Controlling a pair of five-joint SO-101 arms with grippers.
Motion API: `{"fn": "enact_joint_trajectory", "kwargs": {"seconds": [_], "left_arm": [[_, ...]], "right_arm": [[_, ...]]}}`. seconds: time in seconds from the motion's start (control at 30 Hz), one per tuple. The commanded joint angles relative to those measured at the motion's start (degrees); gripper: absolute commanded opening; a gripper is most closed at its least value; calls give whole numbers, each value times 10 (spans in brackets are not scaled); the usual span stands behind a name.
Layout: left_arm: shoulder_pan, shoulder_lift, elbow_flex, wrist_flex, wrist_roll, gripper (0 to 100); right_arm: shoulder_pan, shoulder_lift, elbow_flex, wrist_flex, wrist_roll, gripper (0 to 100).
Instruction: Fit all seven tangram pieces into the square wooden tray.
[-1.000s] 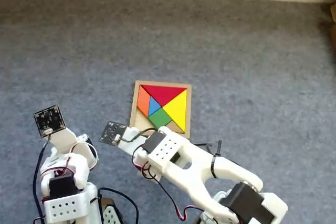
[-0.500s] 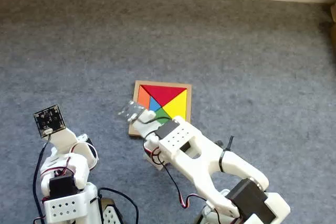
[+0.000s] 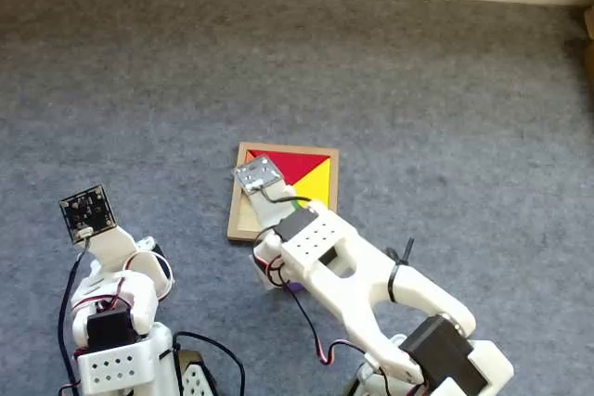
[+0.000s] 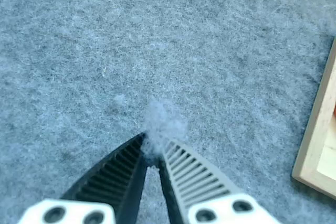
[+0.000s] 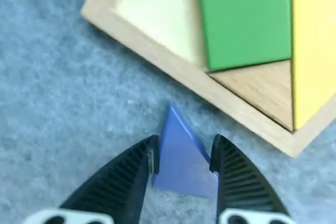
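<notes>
Pinching the blue piece (image 5: pixel 181 169) just outside the tray (image 5: pixel 173 61) rim
Gripped by its edges in the right end effector (image 5: pixel 184 148), likely to drop flat into the bare corner (image 5: pixel 155 17) by the green square (image 5: pixel 244 22); left end effector (image 4: pixel 153 153) parked narrow and empty, clear of it

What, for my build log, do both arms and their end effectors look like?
The left arm and right arm have white shells, black motors, red and black cables. Left end effector: one black, one pale ribbed finger; right end effector: both black.
</notes>
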Motion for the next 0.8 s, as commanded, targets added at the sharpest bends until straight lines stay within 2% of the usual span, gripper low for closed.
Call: {"fn": "enact_joint_trajectory", "kwargs": {"seconds": [0.0,0.07,0.2,0.27,0.43,0.77], "left_arm": [[-7,-14,12,-4,4,6],[-7,-14,12,-4,4,6],[-7,-14,12,-4,4,6],[-7,-14,12,-4,4,6],[-7,-14,12,-4,4,6],[-7,-14,12,-4,4,6]], "right_arm": [[6,-11,-62,47,59,161],[8,-11,-77,61,76,183],[-6,-10,-77,65,89,305],[-19,-7,-61,65,114,334],[-45,-6,-25,61,193,317],[-44,-4,-1,61,221,293]]}}
